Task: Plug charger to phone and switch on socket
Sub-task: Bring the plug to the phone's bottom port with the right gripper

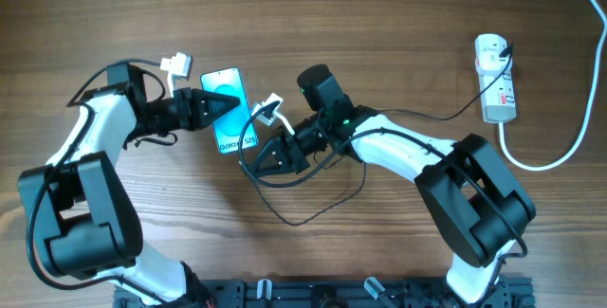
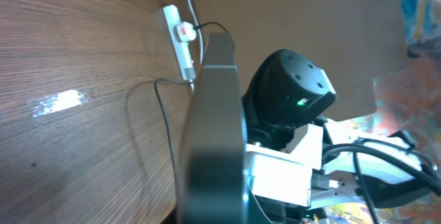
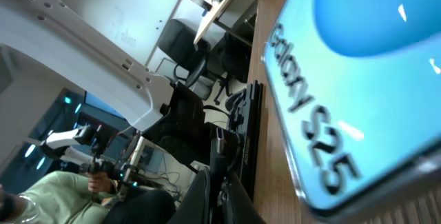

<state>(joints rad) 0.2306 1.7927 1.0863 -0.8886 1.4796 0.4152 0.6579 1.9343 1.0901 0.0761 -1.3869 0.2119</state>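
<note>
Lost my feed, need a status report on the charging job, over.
Left gripper shut on the phone. Right gripper shut beside its lettered end; connector not seen. Charger slack loops by right gripper, far end at the socket.

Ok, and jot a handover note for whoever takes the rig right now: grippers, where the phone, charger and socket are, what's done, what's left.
Left gripper: shut on the phone, mid-table.
Right gripper: shut, beside the phone's lower end; the connector tip is hidden, so a grip on it is unconfirmed.
The charger runs to the socket at the far right, its plug apparently in.
Done: plug seated, phone held.
Left: connector into phone, then switch the socket on; its switch state is unreadable.
</note>
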